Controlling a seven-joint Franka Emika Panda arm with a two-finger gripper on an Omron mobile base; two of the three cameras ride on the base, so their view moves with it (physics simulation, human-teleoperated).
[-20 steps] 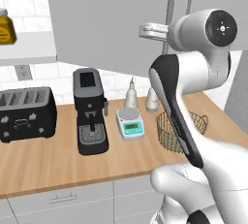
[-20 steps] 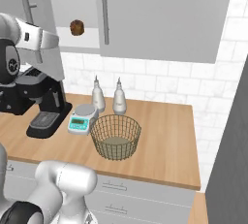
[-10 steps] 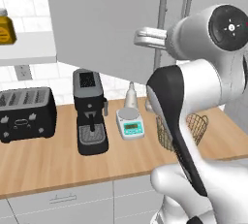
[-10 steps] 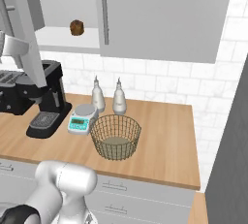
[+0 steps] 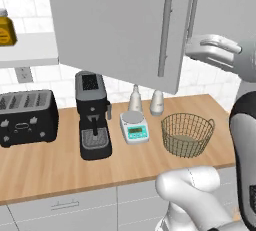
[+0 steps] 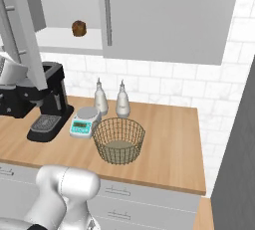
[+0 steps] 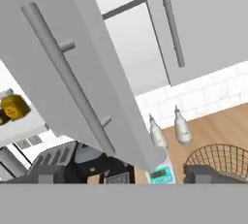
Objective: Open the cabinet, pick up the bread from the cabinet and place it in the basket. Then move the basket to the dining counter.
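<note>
The cabinet's left door stands swung open, its long bar handle close in front of the hand camera. The right door is shut. The small dark brown bread sits on the pale shelf inside. The tan wire basket stands on the wood worktop, nothing in it, also seen low right as basket. My gripper is open, fingertips wide apart with nothing between them. It is in front of the open door. My white wrist pokes out past the door's right edge.
On the worktop stand a black toaster, a black coffee machine, a small scale and two pale bottles. An amber jar sits on the left shelf. The worktop ends right of the basket.
The left cabinet door has swung further open. My arm has moved to the right and a little down, uncovering the basket in the left base view.
</note>
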